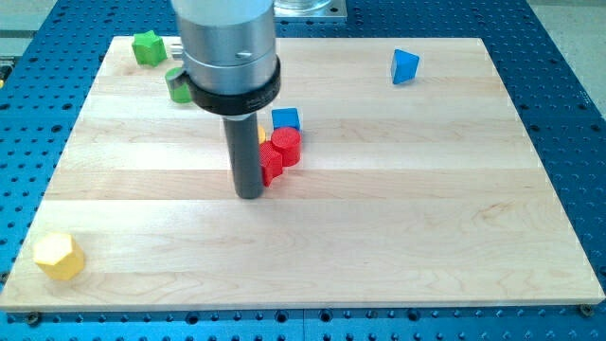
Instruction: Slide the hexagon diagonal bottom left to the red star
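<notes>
We have a wide, smooth, silver-grey metal cylinder for a body (227, 33), ringed at its base by a glossy black collar (232, 87). Below it runs a straight, dark grey rod, ending bluntly at my tip (249, 196).

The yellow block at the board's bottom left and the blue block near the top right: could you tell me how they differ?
The yellow hexagon is yellow and six-sided; the blue block is blue and looks wedge-like or triangular. The yellow hexagon sits at the view's bottom-left corner of the board, the blue block near the view's top right. The yellow hexagon looks larger, though it is nearer the camera. Both stand alone, far from my tip.
</notes>
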{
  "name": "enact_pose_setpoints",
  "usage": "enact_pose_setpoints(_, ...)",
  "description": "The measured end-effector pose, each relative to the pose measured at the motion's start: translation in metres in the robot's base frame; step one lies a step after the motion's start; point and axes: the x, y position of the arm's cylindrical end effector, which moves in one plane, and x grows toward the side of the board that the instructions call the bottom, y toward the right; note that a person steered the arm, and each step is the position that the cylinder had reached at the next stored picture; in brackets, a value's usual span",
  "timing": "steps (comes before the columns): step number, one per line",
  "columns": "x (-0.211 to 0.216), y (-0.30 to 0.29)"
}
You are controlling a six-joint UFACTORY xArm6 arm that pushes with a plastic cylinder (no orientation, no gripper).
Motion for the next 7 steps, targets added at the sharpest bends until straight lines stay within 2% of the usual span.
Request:
enact_pose_setpoints(1,0.009,-0.025)
enact_pose_setpoints(2,0.114,-0.059)
enact_pose_setpoints(3,0.127,-0.103)
enact_pose_setpoints(4,0.118,-0.176)
enact_pose_setpoints(5,0.071,-0.173)
enact_pose_setpoints(6,0.055,-0.176)
enact_pose_setpoints(7,0.103,-0.173)
